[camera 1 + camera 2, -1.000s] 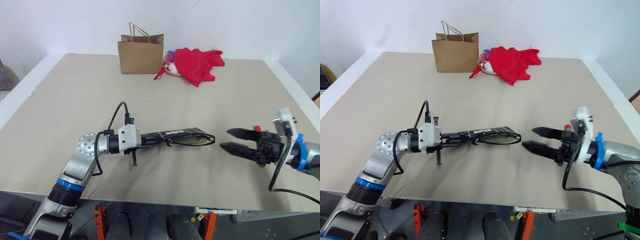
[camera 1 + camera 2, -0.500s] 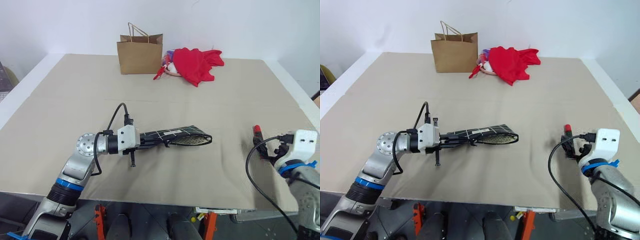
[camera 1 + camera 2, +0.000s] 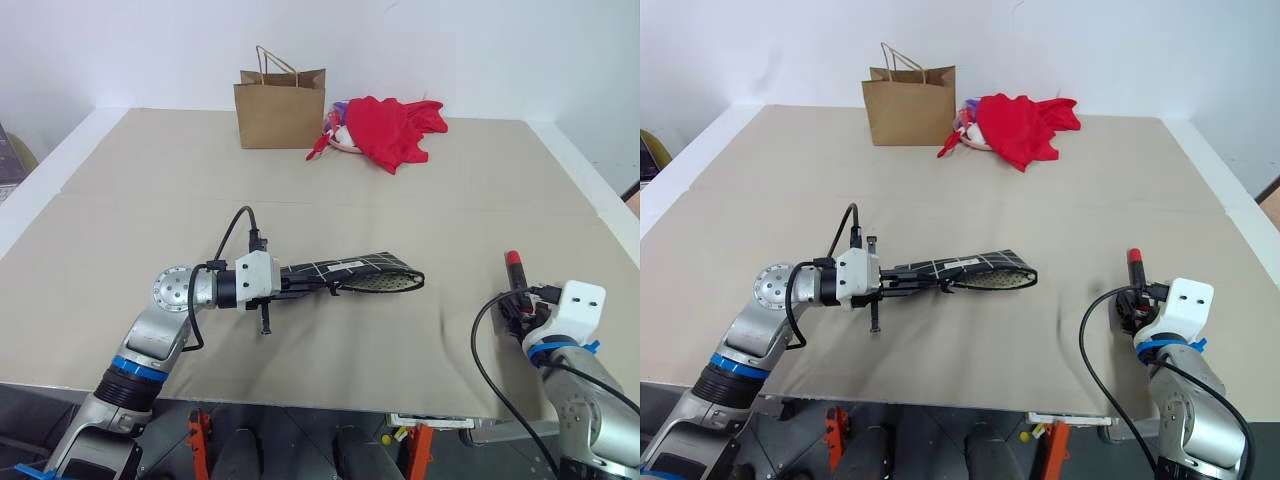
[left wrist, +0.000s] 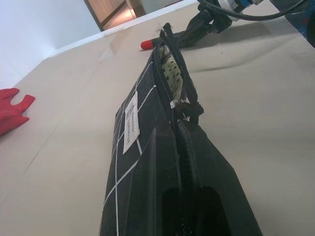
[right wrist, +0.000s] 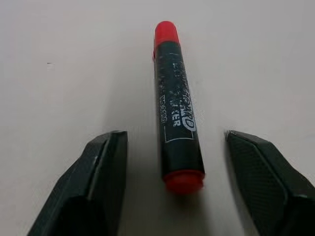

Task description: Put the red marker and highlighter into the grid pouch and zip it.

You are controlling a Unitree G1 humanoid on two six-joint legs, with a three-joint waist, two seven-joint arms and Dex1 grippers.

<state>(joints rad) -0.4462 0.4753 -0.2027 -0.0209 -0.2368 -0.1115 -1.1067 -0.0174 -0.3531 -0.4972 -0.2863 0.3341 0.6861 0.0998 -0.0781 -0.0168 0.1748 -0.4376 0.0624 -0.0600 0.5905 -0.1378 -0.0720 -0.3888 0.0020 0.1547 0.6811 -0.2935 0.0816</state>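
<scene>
Lying flat on table [image 5: 59, 44]: red marker [image 5: 177, 123] between fingers | right claw [image 5: 174, 184]: open, not touching marker

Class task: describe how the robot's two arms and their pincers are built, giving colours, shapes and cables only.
Both arms are silver metal with a blue ring and a white wrist block trailing a looping black cable. The left pincer and right pincer each have two black, textured, tapering fingers. The left arm shows a round silver joint disc.
</scene>
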